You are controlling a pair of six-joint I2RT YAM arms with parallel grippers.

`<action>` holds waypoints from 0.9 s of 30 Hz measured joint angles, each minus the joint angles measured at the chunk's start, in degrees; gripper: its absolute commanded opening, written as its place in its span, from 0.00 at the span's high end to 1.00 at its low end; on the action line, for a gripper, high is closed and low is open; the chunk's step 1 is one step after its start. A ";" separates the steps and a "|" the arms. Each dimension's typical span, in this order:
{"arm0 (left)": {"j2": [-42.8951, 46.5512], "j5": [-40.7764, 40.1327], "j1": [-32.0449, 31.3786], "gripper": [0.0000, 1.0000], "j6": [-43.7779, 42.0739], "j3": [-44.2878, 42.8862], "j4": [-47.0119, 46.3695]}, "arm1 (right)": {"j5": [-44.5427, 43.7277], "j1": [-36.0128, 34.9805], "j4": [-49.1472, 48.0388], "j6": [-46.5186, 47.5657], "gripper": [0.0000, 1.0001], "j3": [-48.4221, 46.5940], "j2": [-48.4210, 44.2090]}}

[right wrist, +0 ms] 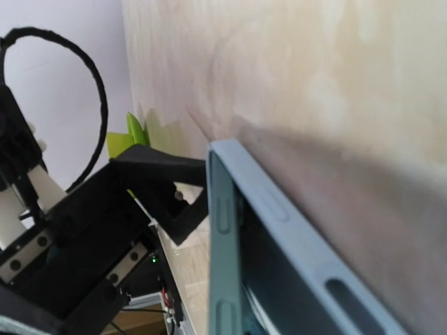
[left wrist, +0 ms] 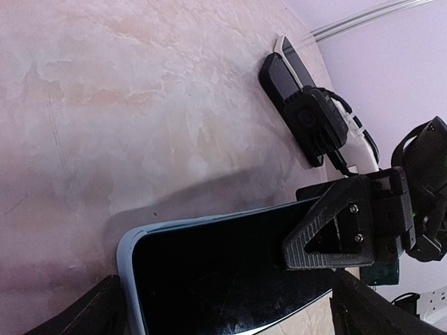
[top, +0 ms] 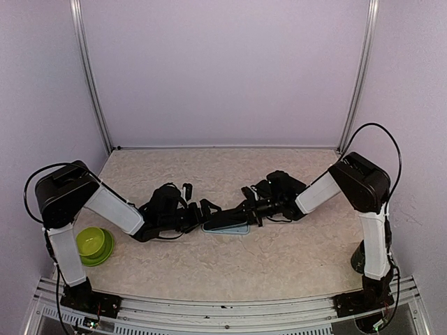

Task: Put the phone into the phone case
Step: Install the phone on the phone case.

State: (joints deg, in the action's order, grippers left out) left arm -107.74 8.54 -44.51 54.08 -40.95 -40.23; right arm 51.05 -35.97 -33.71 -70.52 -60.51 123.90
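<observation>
**Item: phone (left wrist: 209, 279).** Black, face up, tilted and only partly inside the pale blue phone case (left wrist: 128, 246) at mid-tabletop (top: 279, 265), between the two arms. The case rim shows around its near corner and its long edge. Not every corner is seated yet.

**Item: right claw (left wrist: 299, 250).** Fingers closed on the phone. The tip rests on the phone's glass, towards the end nearer its own arm. It looks like a pinching grip.

**Item: left claw (left wrist: 223, 303).** Spread as wide as it goes and empty. One finger shows at each lower corner of the left wrist view, with the phone and case just ahead of them.

**Key relation.** The phone's long axis runs left to right across the tabletop, roughly along the line joining the two claws. The right claw is already gripping it. The left claw is just beside the opposite short end and apart from it. Any further seating likely falls to the right claw, while the left could steady the case.

**Other.** A green bowl (top: 94, 244) sits near the left arm's base, well apart.
</observation>
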 measured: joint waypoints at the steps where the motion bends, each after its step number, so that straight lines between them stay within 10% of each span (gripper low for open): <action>1: 0.00 0.00 -0.02 0.01 0.00 0.11 -0.13 | 0.11 -0.02 -0.33 -0.15 1.00 -0.07 0.22; 27: 2.23 -0.15 0.00 0.01 -0.35 2.21 0.44 | 1.44 -0.72 -6.29 -1.60 1.00 0.42 1.99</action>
State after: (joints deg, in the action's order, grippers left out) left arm -105.51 8.38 -44.51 53.74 -38.74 -39.79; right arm 52.49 -36.69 -40.01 -72.12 -60.10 125.89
